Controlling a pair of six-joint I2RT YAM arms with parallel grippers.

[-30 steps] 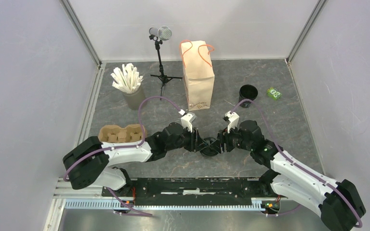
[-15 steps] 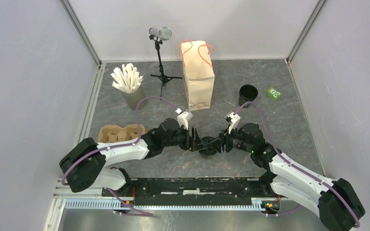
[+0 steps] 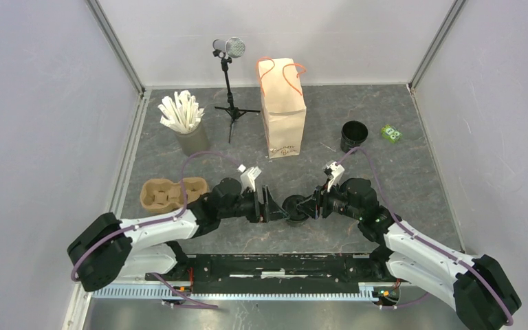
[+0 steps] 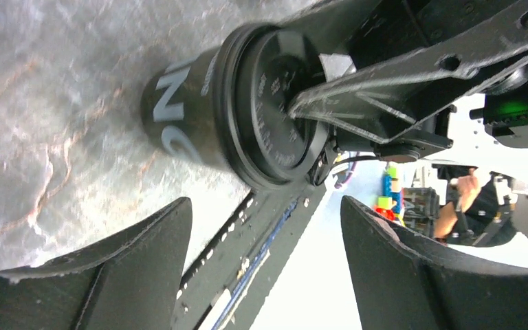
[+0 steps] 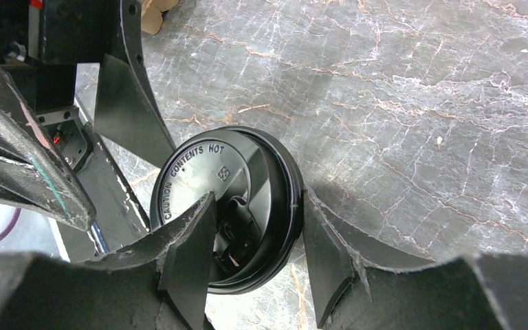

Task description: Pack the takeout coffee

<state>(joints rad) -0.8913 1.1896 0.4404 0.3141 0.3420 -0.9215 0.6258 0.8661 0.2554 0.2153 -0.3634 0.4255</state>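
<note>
Left pincer (image 3: 267, 205) has backed off leftward since the earlier frames, when it sat against the cup. It is now just beside the cup, not touching. Its fingers (image 4: 144, 265) are spread wide and hold nothing.

Takeout coffee (image 3: 293, 208): black cup, upright, black lid (image 5: 228, 180) on top. It sits at near centre of the tabletop (image 3: 385, 172), between the two pincers, in much the same spot as before. Raised lettering on the lid, white lettering on the cup wall.

Right pincer (image 3: 306, 205): at the cup from the right, as before. Jaws part way apart, the gap narrower than the lid. One finger (image 5: 191, 256) lies over the lid top, the other by the rim's outer edge. The left wrist view shows a fingertip down on the lid's middle. Cannot tell whether it clamps anything.

Further out:
- Cardboard cup carrier (image 3: 170, 193), near left, just beyond the left arm.
- Brown paper bag (image 3: 284, 113), upright at the far side, orange handles.
- Grey cup of white sticks (image 3: 183, 122), far left.
- Microphone on a tripod (image 3: 229, 49), between the sticks and the bag.
- Open black cup (image 3: 354, 135), far right, with a small green packet (image 3: 390, 133) near it.
</note>
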